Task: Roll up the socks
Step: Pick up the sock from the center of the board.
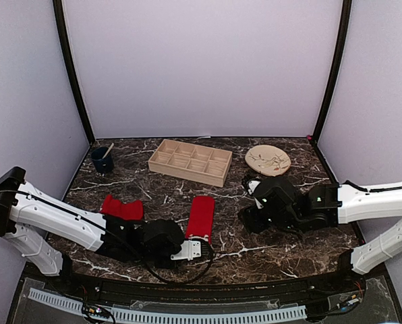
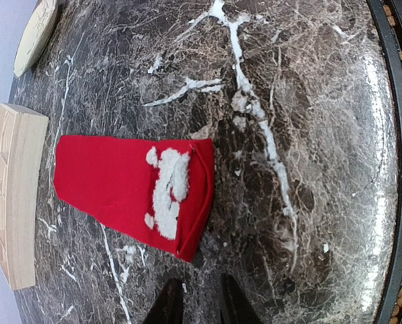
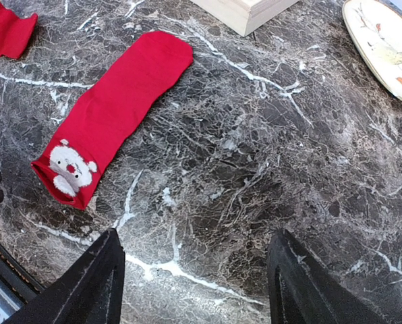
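One red sock (image 3: 113, 108) lies flat and straight on the dark marble table (image 1: 289, 250), near the front edge between the two arms. The end nearest the arms carries a white patch (image 3: 71, 169) shaped like a small animal face with a red nose. The second sock (image 1: 122, 208) lies bunched up just to its left, apart from it.

The left gripper (image 2: 199, 307) sits low just short of the patch end, its jaws parted by a narrow gap with only marble between them. The right gripper (image 3: 201, 283) stands to the right of the flat sock, jaws spread wide and holding nothing.

Farther back lies a wooden tray (image 1: 189, 162), its compartments showing bare wood. To its left, a dark blue cup (image 1: 102, 160) has a pale handle leaning out. A cream plate (image 1: 268, 160) painted with thin twigs lies right of the tray.
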`<move>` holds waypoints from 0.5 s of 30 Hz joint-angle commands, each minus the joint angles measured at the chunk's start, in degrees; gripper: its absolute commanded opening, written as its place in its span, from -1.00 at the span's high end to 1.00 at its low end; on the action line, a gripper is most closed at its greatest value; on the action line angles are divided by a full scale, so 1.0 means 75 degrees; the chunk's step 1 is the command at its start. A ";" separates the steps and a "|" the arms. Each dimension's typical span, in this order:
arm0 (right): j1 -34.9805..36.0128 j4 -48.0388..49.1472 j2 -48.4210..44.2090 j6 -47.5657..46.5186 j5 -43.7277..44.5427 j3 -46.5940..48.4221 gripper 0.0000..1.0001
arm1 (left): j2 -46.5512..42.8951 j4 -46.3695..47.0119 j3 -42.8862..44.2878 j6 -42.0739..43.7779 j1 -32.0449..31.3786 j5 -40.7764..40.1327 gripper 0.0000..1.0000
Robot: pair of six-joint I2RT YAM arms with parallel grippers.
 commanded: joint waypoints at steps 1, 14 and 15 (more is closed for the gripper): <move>-0.0097 0.0181 -0.0088 -0.0062 -0.0058 -0.0036 -0.34 | 0.0115 0.0565 -0.0223 0.0432 -0.0011 0.0122 0.60; -0.0190 0.0112 -0.0048 -0.0183 -0.0138 0.0089 -0.34 | 0.0961 0.1026 -0.0100 0.0859 0.0114 0.0334 0.60; -0.0202 0.0121 -0.0039 -0.0199 -0.0141 0.0095 -0.34 | 0.1006 0.1055 -0.0094 0.0896 0.0139 0.0309 0.60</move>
